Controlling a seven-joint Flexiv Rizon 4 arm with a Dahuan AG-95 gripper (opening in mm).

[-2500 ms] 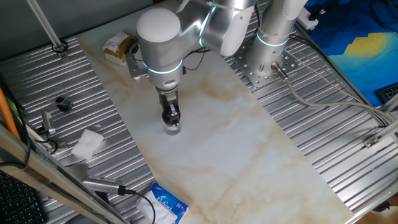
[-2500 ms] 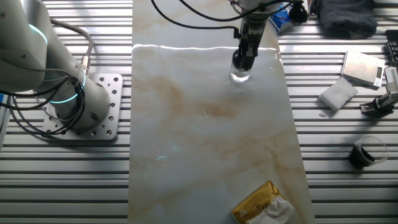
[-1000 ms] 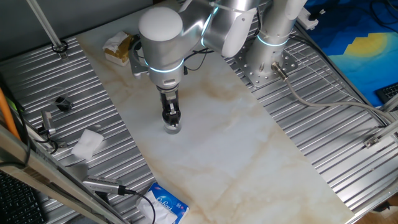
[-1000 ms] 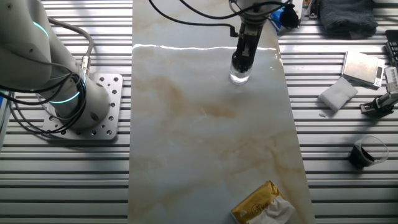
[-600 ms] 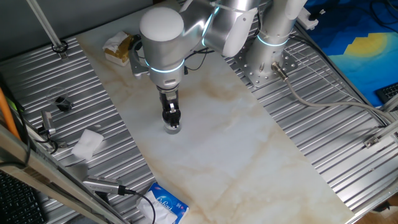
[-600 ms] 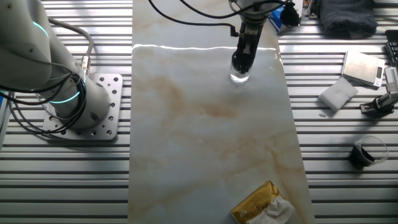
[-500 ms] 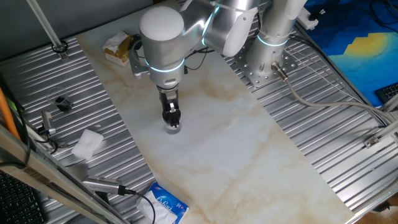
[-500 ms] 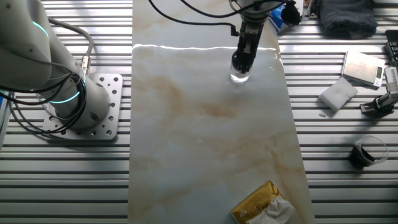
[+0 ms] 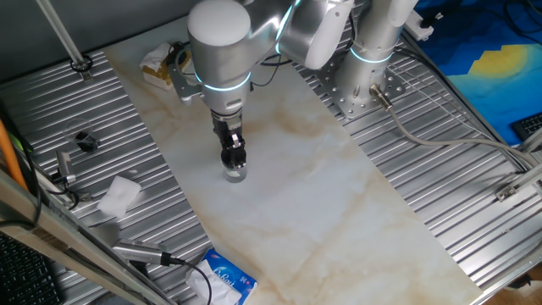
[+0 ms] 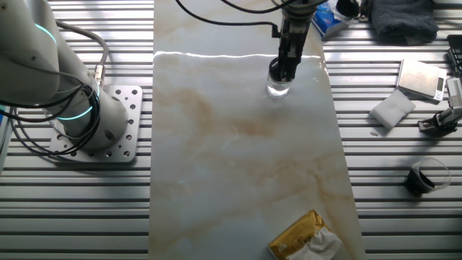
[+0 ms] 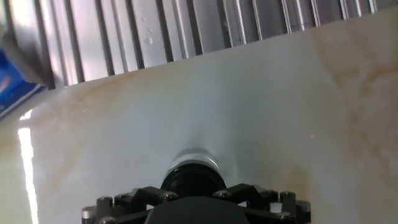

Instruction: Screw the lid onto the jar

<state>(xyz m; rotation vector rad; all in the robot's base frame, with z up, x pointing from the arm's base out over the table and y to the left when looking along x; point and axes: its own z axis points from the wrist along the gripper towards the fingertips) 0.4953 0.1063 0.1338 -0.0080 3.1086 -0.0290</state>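
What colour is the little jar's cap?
Black; the lid shows best in the hand view.

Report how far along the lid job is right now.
Done: the lid sits on top of the jar, which stands upright on the marble slab. In hand: the gripper is straight above it, fingers closed around the lid. Left: finishing the twist and letting go. How tightly the lid is threaded cannot be told from these views.

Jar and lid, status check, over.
Gripper straight above the jar, shut on the lid. Lid sits atop the jar, which stands upright on the marble slab. Nothing crowding it.
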